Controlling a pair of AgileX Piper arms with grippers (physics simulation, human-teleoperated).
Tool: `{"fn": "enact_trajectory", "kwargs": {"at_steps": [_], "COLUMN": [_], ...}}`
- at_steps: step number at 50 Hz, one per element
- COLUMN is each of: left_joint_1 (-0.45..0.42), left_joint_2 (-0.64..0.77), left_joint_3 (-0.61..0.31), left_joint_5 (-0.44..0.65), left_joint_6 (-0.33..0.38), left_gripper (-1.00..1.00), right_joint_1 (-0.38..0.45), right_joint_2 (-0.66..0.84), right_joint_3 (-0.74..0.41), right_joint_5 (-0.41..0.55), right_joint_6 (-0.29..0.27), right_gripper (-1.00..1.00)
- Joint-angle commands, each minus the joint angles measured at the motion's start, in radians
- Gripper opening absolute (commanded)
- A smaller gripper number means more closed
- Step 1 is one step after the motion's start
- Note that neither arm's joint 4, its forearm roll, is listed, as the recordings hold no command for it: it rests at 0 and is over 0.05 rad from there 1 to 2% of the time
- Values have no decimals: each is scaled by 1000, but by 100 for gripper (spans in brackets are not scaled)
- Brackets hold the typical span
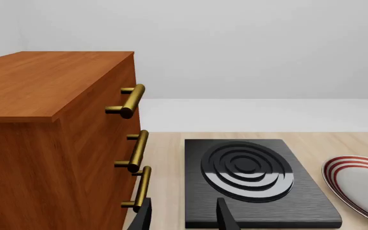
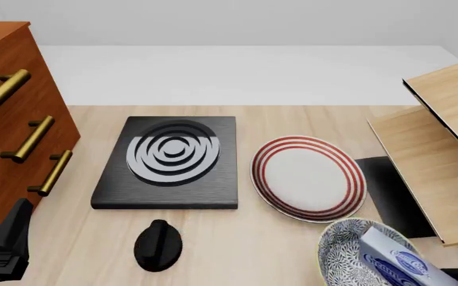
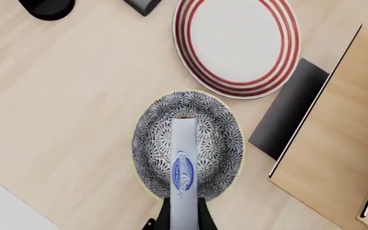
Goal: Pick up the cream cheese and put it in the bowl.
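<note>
The cream cheese (image 3: 184, 163), a silver-grey box with a blue oval logo, is held between the fingers of my right gripper (image 3: 184, 219), which is shut on it. The box hangs directly above the blue-and-white floral bowl (image 3: 151, 143), lengthwise over its middle. In the front view the box (image 2: 396, 262) sits over the bowl (image 2: 342, 250) at the near right edge of the table. My left gripper (image 1: 184, 218) is open and empty, near the cabinet at the near left (image 2: 8, 238).
A wooden cabinet (image 2: 6, 119) with brass handles stands at the left. A black burner plate (image 2: 172, 164) and a black knob (image 2: 158, 244) lie mid-table. A white plate with red rings (image 2: 309, 177) lies beyond the bowl. A wooden rack (image 2: 436, 155) over a black mat (image 2: 388, 190) stands at the right.
</note>
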State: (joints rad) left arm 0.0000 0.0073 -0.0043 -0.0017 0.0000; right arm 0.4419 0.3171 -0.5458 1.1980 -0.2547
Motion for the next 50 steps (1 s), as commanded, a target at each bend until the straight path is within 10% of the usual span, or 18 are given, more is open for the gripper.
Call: {"fn": "enact_trajectory", "kwargs": {"at_steps": [1, 50], "left_joint_1": [0, 0], "left_joint_2": [0, 0], "left_joint_3": [0, 0], "left_joint_5": [0, 0], "left_joint_6": [0, 0], "left_gripper": [100, 100], "right_joint_1": [3, 12], "right_joint_2": [-23, -1], "right_joint_3": [52, 198], "right_joint_5": [-21, -169], "right_joint_6": [37, 97], "right_gripper": [-100, -100]}}
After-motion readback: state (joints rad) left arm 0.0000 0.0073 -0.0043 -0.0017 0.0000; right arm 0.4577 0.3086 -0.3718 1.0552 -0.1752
